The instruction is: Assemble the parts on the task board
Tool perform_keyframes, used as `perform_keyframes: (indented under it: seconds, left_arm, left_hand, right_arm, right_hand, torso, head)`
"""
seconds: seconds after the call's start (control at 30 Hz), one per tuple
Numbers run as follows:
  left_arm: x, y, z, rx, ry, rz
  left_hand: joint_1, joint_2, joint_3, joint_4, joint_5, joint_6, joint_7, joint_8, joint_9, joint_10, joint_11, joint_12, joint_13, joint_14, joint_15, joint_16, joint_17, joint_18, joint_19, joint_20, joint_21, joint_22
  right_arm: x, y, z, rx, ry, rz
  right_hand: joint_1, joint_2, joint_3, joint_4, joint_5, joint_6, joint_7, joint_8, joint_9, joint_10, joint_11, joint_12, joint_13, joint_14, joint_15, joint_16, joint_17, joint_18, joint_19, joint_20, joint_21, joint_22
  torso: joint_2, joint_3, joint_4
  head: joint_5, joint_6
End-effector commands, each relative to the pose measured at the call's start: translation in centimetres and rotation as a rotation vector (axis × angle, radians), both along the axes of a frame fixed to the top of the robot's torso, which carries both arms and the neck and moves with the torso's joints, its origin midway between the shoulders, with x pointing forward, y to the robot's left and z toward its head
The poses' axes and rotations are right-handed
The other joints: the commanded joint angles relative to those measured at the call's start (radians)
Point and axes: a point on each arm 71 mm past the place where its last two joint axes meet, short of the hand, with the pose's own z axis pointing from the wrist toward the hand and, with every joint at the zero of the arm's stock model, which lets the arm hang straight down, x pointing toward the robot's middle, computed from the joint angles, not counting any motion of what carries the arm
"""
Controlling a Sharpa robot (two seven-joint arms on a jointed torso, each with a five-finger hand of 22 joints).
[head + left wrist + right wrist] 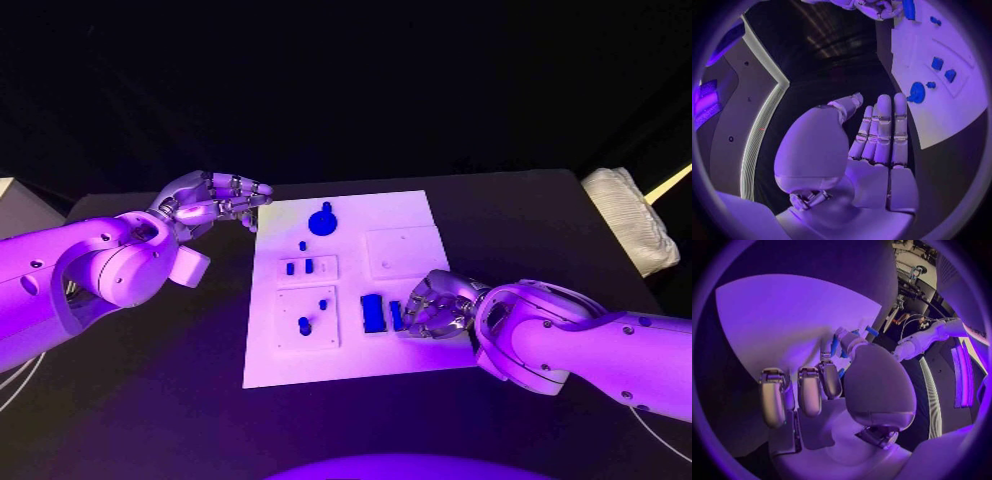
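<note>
Step in hand: right hand [433,305] above the board [411,215], fingers [831,377] apparently pinching a blue part [835,344]. Left hand [214,200] empty, fingers straight, beside the board. Next, probably: seat that part.

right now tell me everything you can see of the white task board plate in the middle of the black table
The white task board plate is a flat rectangular sheet, matte like plastic, lying on the black table. It carries raised square panels and small blue parts: a round knobbed piece near its far edge, small pegs mid-board, upright blocks near its front. The right hand hovers over it at those blocks; the left hand hovers off its far left corner.
</note>
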Motion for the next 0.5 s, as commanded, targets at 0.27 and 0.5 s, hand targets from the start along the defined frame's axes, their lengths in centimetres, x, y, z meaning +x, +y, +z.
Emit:
perform_keyframes:
  seconds: [0.27, 0.5]
  left_arm:
    - [-0.03, -0.14, 0.08, -0.004, -0.004, -0.009]
    - [-0.02, -0.23, 0.08, -0.006, -0.005, -0.013]
  left_hand:
    - [-0.002, 0.008, 0.001, 0.006, 0.000, -0.005, -0.002, 0.007, -0.001, -0.008, 0.001, 0.006, -0.001, -0.004, 0.005, -0.003, 0.001, 0.014, 0.006, -0.001, -0.006, -0.001]
    - [-0.005, 0.006, -0.001, 0.008, -0.001, -0.006, -0.001, 0.007, -0.001, -0.009, 0.002, 0.007, -0.002, -0.004, 0.006, -0.003, 0.001, 0.014, 0.006, -0.001, -0.007, -0.002]
  right_arm:
    - [-0.31, -0.25, 0.00, 0.009, 0.014, 0.027]
    - [-0.47, -0.24, 0.28, 0.043, -0.003, 0.039]
  right_hand:
    - [-0.019, -0.031, -0.028, 0.006, 0.000, 0.001, 0.002, -0.004, -0.003, 0.013, 0.000, -0.004, 0.113, 0.075, -0.002, 0.003, 0.126, -0.015, 0.094, -0.003, -0.013, 0.254]
    - [-0.027, -0.048, -0.104, 0.028, 0.030, -0.014, 0.011, -0.007, -0.007, 0.000, 0.009, -0.027, 0.102, 0.073, 0.006, -0.004, 0.113, -0.010, 0.087, 0.004, -0.035, 0.248]
  torso:
    - [0.001, 0.0000, -0.0010]
    - [0.001, 0.0009, -0.0014]
  head:
    - [0.001, 0.000]
    - [0.000, 0.003]
